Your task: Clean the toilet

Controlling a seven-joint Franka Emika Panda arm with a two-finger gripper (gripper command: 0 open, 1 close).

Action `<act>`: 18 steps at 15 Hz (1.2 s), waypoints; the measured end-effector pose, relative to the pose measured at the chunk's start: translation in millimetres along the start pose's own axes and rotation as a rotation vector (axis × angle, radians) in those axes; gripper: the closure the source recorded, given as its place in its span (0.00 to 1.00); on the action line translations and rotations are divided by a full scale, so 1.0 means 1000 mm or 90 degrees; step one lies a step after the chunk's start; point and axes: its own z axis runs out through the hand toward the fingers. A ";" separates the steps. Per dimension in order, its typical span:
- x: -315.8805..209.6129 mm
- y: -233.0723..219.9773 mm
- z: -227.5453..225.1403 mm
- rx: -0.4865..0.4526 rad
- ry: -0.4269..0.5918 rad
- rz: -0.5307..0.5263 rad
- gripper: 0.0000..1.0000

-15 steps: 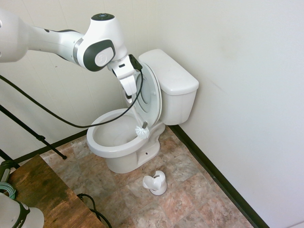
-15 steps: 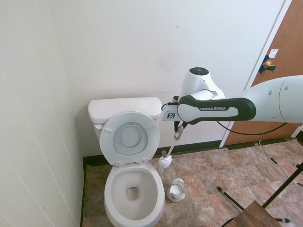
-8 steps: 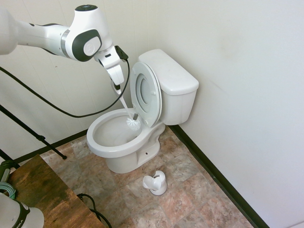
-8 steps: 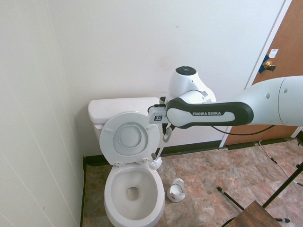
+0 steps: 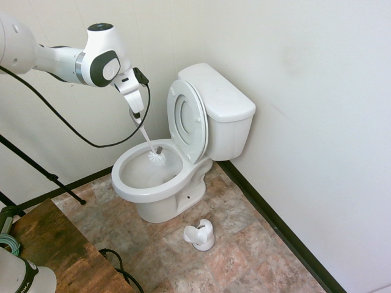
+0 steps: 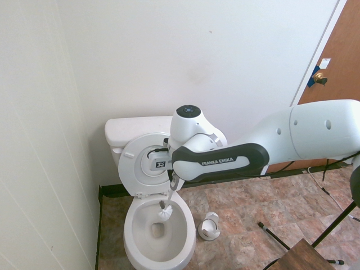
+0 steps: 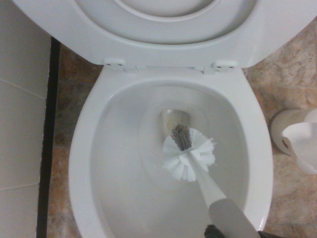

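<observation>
My gripper (image 5: 138, 115) hangs above the toilet (image 5: 160, 183), which stands against the wall with lid and seat up, jaws pinching the handle of the toilet brush (image 5: 156, 157), its head at about rim height over the bowl, brush holder (image 5: 200, 235) on the floor just beside the toilet's base.

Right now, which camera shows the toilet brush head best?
The wrist view: the brush head fills the frame's middle, bristles sharp, over the toilet bowl. The first exterior view shows it small, over the bowl. The second exterior view shows it small too, below the arm.
</observation>
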 end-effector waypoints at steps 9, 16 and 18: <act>-0.024 -0.041 0.100 -0.020 0.022 0.054 1.00; -0.030 -0.057 0.155 -0.037 0.039 0.067 1.00; -0.033 -0.065 0.160 -0.035 0.040 0.064 1.00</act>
